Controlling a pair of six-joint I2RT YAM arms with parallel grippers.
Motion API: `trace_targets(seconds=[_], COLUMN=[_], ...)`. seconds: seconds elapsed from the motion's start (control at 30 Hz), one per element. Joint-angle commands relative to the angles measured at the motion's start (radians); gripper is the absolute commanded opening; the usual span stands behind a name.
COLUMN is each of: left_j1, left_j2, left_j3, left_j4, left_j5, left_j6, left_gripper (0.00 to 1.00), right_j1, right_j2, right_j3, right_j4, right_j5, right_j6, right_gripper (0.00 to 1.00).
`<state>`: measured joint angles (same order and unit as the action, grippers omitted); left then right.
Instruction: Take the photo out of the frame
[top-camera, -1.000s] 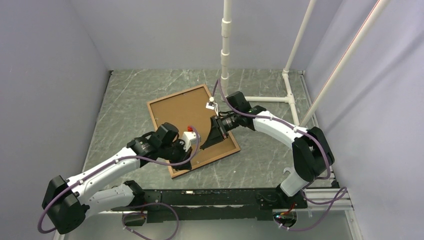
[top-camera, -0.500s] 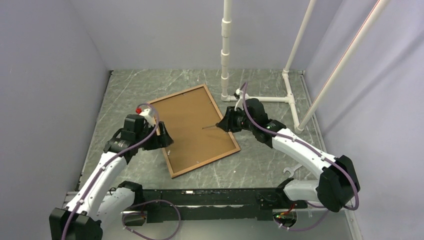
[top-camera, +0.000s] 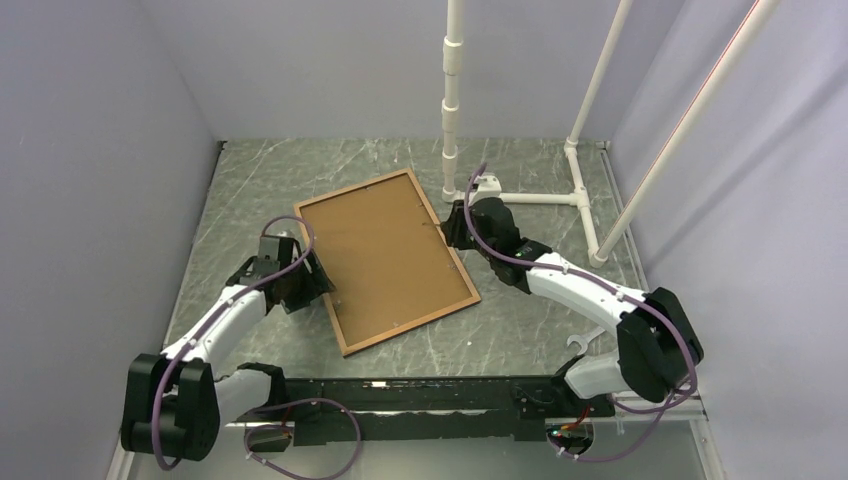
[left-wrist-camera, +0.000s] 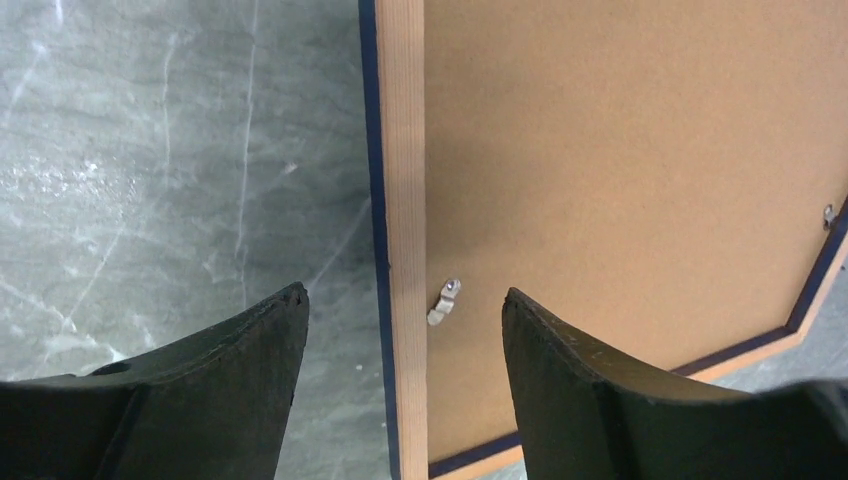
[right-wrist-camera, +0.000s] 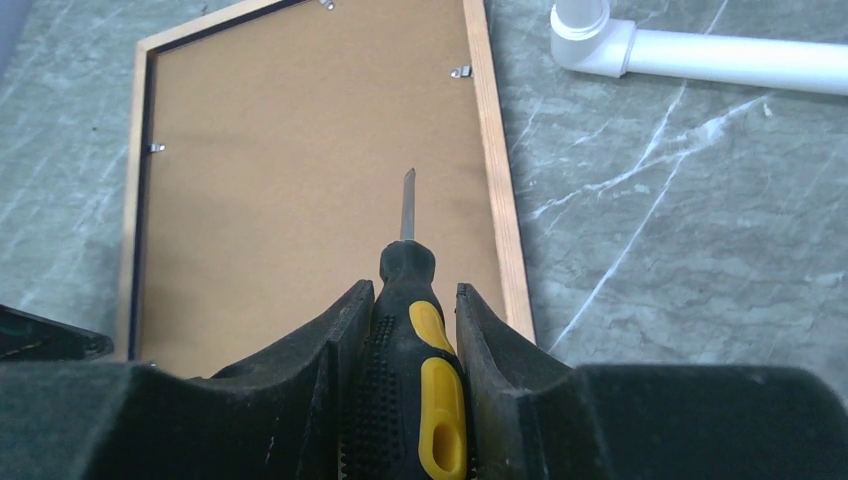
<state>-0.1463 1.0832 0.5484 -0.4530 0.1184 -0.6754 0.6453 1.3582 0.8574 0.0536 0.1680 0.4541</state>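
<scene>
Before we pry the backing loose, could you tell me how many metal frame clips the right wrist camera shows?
3 clips: one at the far edge, one on the right rail, one on the left rail. Nearer ones may hide behind the right tool and screwdriver.

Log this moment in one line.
left gripper open over thin wooden frame | right gripper shut on yellow-black screwdriver | brown hardboard-backed photo in frame

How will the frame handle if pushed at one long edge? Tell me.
The frame will probably stay stiff: its wooden rim runs straight. It will likely slide and pivot rather than tip, since it lies flat on the smooth table. It seems light for its size: a narrow rim around a thin hardboard back.
</scene>
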Motion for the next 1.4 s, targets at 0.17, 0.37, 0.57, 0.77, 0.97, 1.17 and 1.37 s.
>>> trace_targets(seconds=[0.17,0.37,0.57,0.77,0.97,1.17,1.37], left_j1=[-0.007,-0.03,-0.056,-0.08,-0.084,-0.085,-0.084], left_j2=[0.096,0.124,0.176,0.195,0.194,0.184,0.171], left_j3=[0.006,0.01,0.025,0.024,0.011,-0.005,-0.008], left_j4=[0.1,0.107,0.088,0.089,0.089,0.088,0.077], left_j5=[-0.064,-0.113,-0.159,-0.176,-0.17,-0.161,-0.155], left_j6=[0.019,0.033,0.047,0.043,0.05,0.045,0.041], left_gripper=[0.69,0.6,0.47,0.43,0.31,0.25,0.19], right_j1=[0.004,0.003,0.004,0.004,0.003,0.005,0.007], right_j2=[0.057,0.101,0.12,0.129,0.169,0.215,0.277], right_j3=[-0.031,-0.007,0.009,0.008,0.027,0.05,0.086], right_j4=[0.248,0.259,0.264,0.278,0.3,0.333,0.36], right_j5=[0.044,0.064,0.082,0.117,0.111,0.1,0.114], right_j6=[-0.165,-0.189,-0.177,-0.199,-0.231,-0.23,-0.225], right_gripper=[0.0,0.0,0.0,0.0,0.0,0.0,0.0])
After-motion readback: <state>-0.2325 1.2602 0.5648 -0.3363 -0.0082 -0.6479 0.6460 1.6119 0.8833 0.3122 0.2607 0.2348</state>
